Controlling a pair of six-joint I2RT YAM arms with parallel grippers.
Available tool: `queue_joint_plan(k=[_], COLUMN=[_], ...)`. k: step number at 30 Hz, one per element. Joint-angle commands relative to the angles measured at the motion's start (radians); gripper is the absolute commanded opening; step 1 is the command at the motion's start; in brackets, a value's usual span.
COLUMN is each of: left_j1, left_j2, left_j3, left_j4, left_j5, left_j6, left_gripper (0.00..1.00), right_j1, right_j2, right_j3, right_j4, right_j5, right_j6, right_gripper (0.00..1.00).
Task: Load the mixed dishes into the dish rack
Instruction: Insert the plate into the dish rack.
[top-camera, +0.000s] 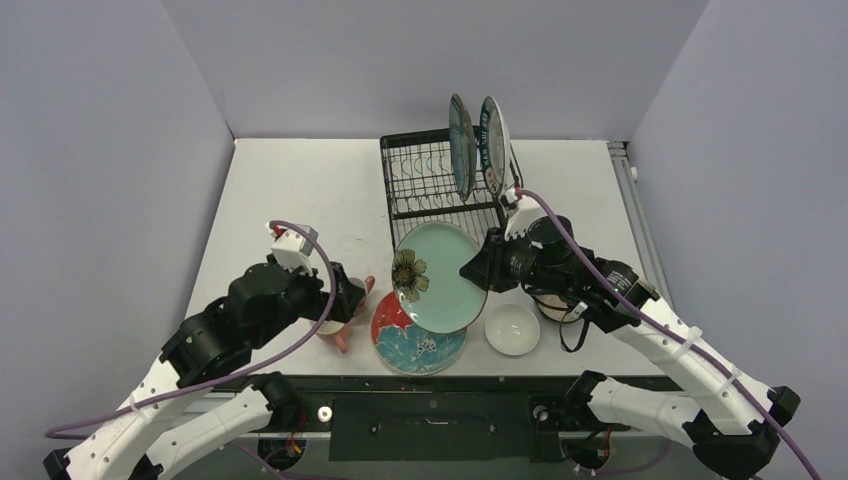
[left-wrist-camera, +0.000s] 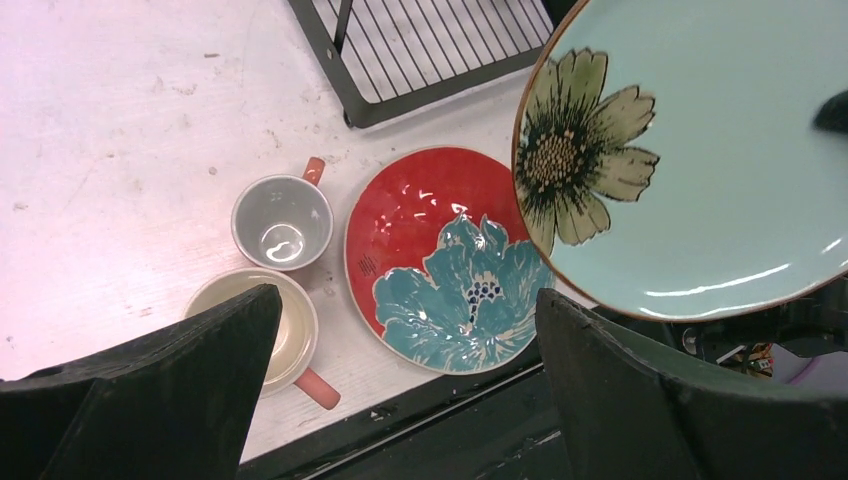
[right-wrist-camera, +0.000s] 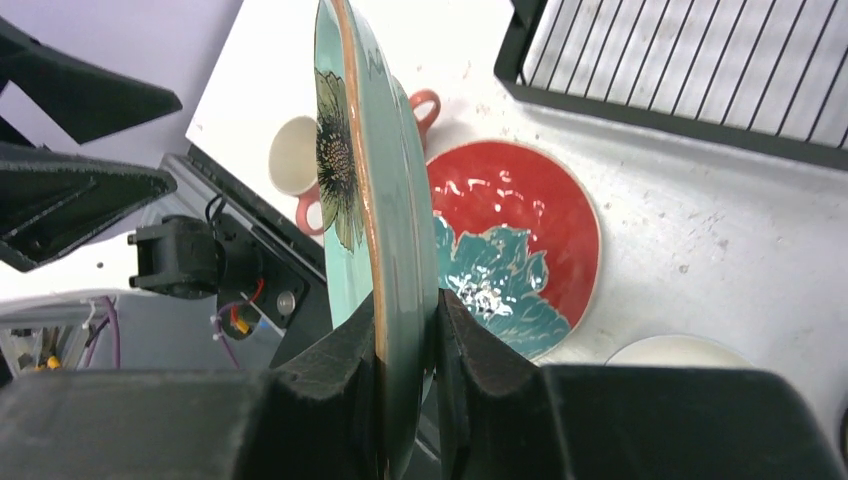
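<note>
Top external showed you the black wire dish rack (top-camera: 440, 185) at the far side. Nearer, the pale teal, brown-edged flower plate (top-camera: 445, 280) hung tilted over the red plate (top-camera: 410, 345), its rim pinched by your right gripper (right-wrist-camera: 408, 330). Your left gripper (left-wrist-camera: 407, 295) stood spread.

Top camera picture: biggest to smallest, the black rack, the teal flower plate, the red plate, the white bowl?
1. Black rack.
2. Teal flower plate, held up nearer the camera, so maybe flattered.
3. Red plate, partly covered; unsure against the teal one.
4. White bowl.
</note>
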Motion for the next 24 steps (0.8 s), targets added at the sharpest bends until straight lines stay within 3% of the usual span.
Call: queue_joint_plan(k=[1,14,24], left_j1=[0.007,0.007,0.006], left_j2=[-0.053,-0.112,-0.112], left_j3=[0.004,-0.150,-0.159], left_j4=[0.019,0.115,0.130], left_j5=[-0.014,0.077,0.102], left_j6=[0.059,0.068,0.087], left_gripper=[0.96,0.96,0.96], right_j1=[0.013,0.027,0.029], right_j2=[0.006,0.086,0.161], right_j3=[0.134,0.314,0.404], right_j4=[0.110,0.154,0.229], right_j5=[0.066,0.217,0.348], right_j6=[-0.016,-0.019,-0.012], right_gripper=[0.00,0.00,0.00])
